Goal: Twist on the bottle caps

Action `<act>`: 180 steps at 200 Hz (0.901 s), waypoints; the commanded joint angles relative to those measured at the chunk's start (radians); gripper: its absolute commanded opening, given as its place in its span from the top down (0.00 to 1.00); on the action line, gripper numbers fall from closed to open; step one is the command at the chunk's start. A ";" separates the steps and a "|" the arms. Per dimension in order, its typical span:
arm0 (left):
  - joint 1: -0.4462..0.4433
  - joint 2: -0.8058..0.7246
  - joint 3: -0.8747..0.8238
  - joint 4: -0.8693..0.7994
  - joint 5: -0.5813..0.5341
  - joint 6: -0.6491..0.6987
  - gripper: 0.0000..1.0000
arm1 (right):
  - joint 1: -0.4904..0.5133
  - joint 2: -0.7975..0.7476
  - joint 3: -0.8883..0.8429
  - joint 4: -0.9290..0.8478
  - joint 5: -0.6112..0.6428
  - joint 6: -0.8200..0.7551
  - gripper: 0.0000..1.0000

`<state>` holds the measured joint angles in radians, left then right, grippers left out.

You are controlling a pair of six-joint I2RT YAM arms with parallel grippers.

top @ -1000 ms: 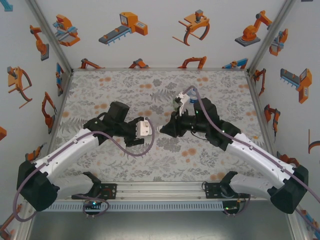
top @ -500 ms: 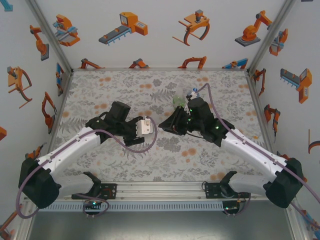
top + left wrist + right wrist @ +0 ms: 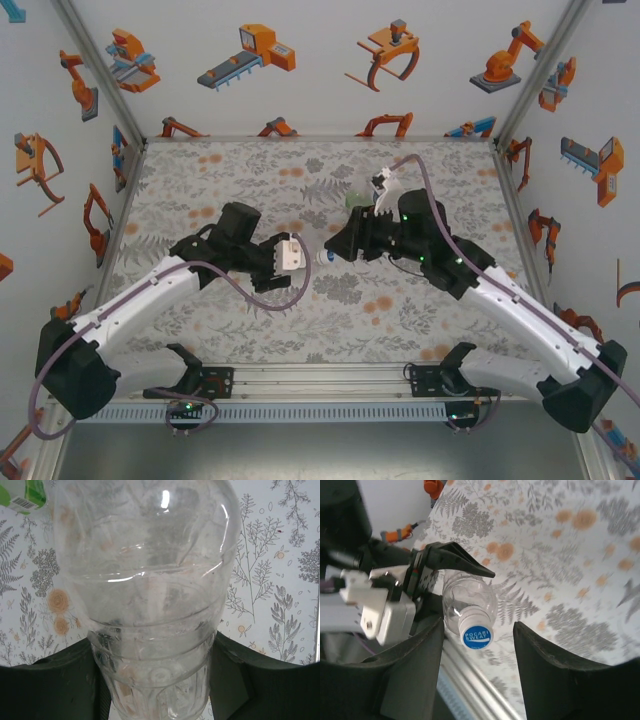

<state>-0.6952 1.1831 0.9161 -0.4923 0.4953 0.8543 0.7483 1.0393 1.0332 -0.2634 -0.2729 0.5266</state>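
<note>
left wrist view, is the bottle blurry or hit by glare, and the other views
Left wrist: the clear bottle is close and soft, with small white glare streaks. Right wrist: the cap reads sharp, the dark fingers blur. Top external: even light, faint shadows.

Seemingly "POCARI SWEAT" on bottle cap (image 3: pixel 476 636)

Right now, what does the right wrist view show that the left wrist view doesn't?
Right wrist adds: the cap sitting on the clear bottle, the open right gripper straddling the cap without touching it, and the left gripper seen from outside. Left wrist adds: a green-labelled bottle in its top left corner. Both: the clear bottle clamped in the left gripper, over the floral table.
</note>
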 commanded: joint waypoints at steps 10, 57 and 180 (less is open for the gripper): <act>-0.004 -0.027 0.009 -0.002 0.055 0.043 1.00 | -0.001 -0.055 0.046 0.015 -0.127 -0.517 0.46; -0.003 -0.043 -0.005 -0.008 0.100 0.086 1.00 | -0.001 -0.074 0.074 -0.116 -0.421 -1.050 0.45; -0.003 -0.037 0.000 -0.019 0.155 0.117 1.00 | 0.008 0.047 0.075 -0.137 -0.562 -1.327 0.50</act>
<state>-0.6952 1.1496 0.9157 -0.4938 0.6113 0.9466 0.7494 1.0943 1.1004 -0.4141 -0.7967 -0.7616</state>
